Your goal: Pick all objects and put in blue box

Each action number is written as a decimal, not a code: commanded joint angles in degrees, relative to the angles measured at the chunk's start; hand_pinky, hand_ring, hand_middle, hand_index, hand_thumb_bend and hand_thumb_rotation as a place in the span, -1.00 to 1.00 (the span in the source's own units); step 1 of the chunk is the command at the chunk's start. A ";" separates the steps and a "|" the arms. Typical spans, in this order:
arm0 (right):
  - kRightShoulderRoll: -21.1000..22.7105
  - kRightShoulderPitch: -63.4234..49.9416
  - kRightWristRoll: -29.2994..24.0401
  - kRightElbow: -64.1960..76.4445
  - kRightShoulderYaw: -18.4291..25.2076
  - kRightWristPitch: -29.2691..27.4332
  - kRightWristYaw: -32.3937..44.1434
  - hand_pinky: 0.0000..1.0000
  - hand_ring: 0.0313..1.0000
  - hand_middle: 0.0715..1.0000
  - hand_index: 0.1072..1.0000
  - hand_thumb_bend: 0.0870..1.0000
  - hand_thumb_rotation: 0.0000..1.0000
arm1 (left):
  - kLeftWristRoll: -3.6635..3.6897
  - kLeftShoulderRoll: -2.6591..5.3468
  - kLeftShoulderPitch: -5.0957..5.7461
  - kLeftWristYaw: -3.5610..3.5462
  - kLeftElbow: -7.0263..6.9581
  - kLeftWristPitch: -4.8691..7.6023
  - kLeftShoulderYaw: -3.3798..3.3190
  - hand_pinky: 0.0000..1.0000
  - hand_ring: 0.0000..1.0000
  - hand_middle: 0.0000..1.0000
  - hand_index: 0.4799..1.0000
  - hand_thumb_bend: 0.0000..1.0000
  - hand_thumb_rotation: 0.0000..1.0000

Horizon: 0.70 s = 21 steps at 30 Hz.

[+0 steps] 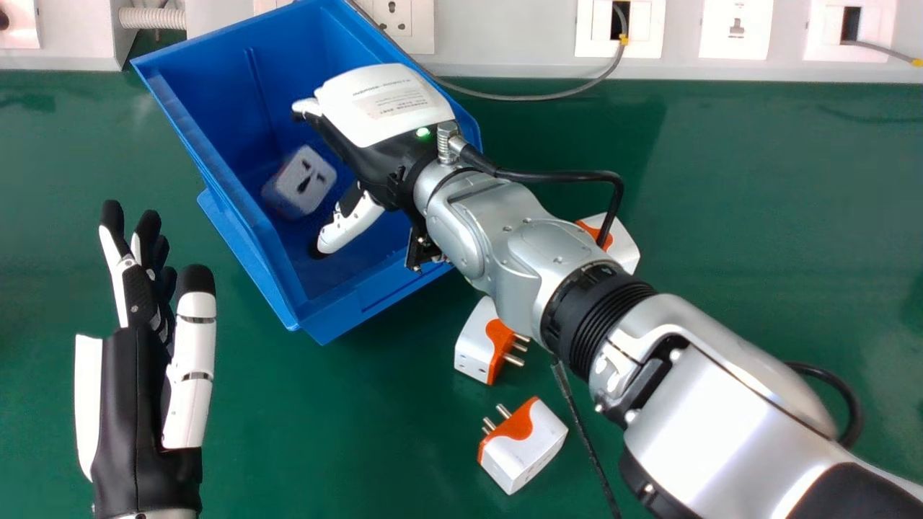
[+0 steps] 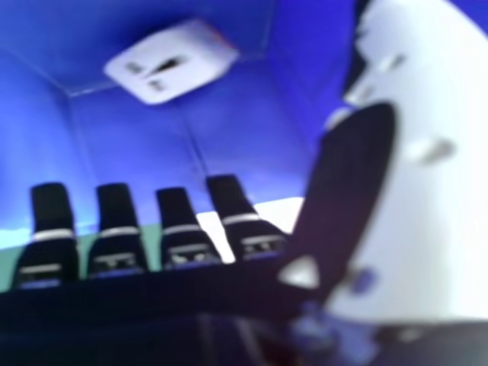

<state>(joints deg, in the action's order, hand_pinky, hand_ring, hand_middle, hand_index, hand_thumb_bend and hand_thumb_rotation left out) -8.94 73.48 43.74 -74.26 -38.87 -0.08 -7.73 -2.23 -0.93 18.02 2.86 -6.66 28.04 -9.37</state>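
Plug adapter [image 1: 306, 179] is seen inside the blue box [image 1: 368, 306], towards its middle. Its outline is smeared by blur, and whether the box floor is touched cannot be told. The socket face is turned up towards the head camera; the pins are hidden, and the long axis cannot be made out with certainty. In the right hand view a trace of orange can be noticed at its edge.

The right hand [image 1: 386, 108] is held over the box, palm side down. Its fingers are mostly covered by its own back in the head view, but in the right hand view they are seen extended and parted from the thumb; nothing is gripped.

Just outside the box's near right corner, a second adapter [image 1: 472, 346] is partly overlapped by the right arm [image 1: 530, 252], its pins pointed away from the box. Nearer the robot than that, a third adapter [image 1: 530, 447] is seen whole, pins pointed back towards the box, its long axis set crosswise to them. To the right of the box, a fourth adapter [image 1: 624, 245] is largely hidden by the arm, its pins included.

Left of the box, the left hand [image 1: 137, 396] is placed with fingers extended.
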 commanded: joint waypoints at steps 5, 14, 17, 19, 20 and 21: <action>0.78 0.20 0.01 1.69 0.36 0.25 -0.90 0.57 0.73 0.81 0.71 -0.09 -0.18 | -1.28 -0.06 -0.76 1.07 -1.08 0.65 0.08 1.00 1.00 1.00 1.00 -0.43 0.85; 5.68 -5.11 -0.79 9.22 1.89 -3.69 -4.14 0.54 0.75 0.81 0.69 -0.42 -0.50 | -0.10 -0.27 -1.72 0.89 -0.52 0.65 0.08 1.00 1.00 1.00 1.00 -0.50 0.82; 8.39 -9.32 -0.45 16.38 2.46 -3.94 -6.67 0.48 0.69 0.75 0.65 -0.36 -0.58 | 0.16 -0.70 -1.98 0.42 -0.03 0.71 0.09 1.00 1.00 1.00 1.00 -0.45 0.81; 11.42 -13.82 0.11 25.12 2.99 -3.44 -6.66 0.51 0.71 0.77 0.67 -0.39 -0.49 | -0.24 -0.96 -2.19 0.49 0.50 1.02 -0.05 1.00 1.00 1.00 1.00 -0.41 0.83; 13.07 -16.51 0.55 30.25 3.40 -3.10 -6.62 0.51 0.72 0.77 0.68 -0.35 -0.45 | -0.32 -1.04 -2.29 0.52 0.73 1.12 -0.12 1.00 1.00 1.00 1.00 -0.40 0.84; 14.80 -19.58 1.07 35.70 4.00 -3.11 -7.15 0.49 0.72 0.77 0.68 -0.31 -0.41 | -0.32 -1.08 -2.38 0.55 0.91 1.17 -0.16 1.00 1.00 1.00 1.00 -0.40 0.85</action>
<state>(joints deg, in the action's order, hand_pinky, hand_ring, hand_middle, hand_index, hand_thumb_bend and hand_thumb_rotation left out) 3.13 57.17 43.76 -47.47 -36.32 -3.05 -13.06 -2.22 -1.40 15.92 3.50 -5.54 28.08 -9.40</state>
